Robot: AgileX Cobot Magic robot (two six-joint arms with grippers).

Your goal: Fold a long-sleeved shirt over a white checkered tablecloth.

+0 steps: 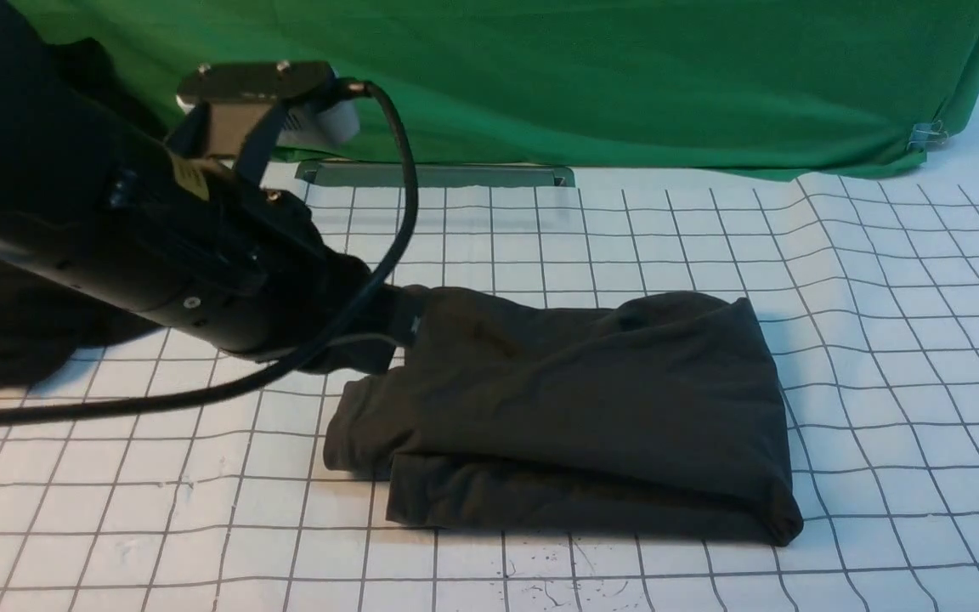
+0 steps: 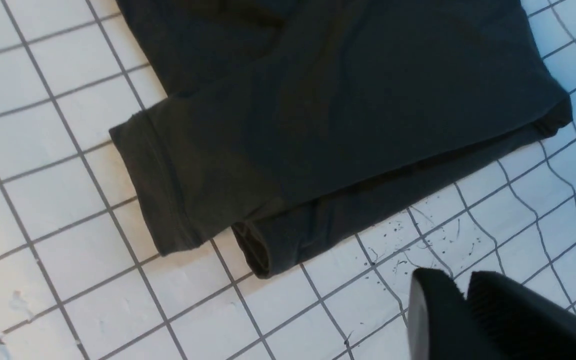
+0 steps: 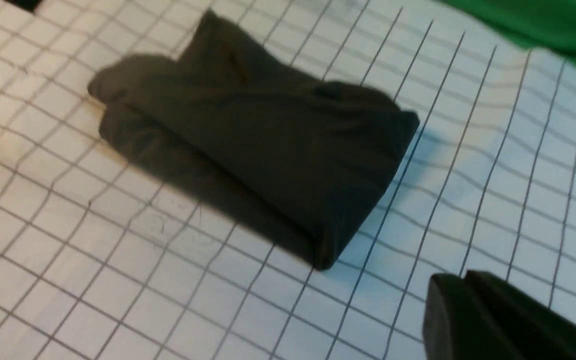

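shirt: long-sleeved shirt [image 3: 263, 145] folded into a compact dark bundle, lying on white checkered tablecloth [image 3: 493, 165] | gripper: right gripper [image 3: 460, 295] jaws together, empty, apart from shirt | background: green cloth [image 3: 543, 22] at edge

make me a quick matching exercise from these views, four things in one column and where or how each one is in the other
Things:
1. dark charcoal folded long-sleeved shirt
2. white grid-checked tablecloth
3. plain green backdrop cloth
4. left pincer

States:
A. hanging at the far edge
B. shut, holding nothing
C. spread flat beneath everything
D. lying in a compact bundle

Pairs: 1-D, 2-C, 3-A, 4-B
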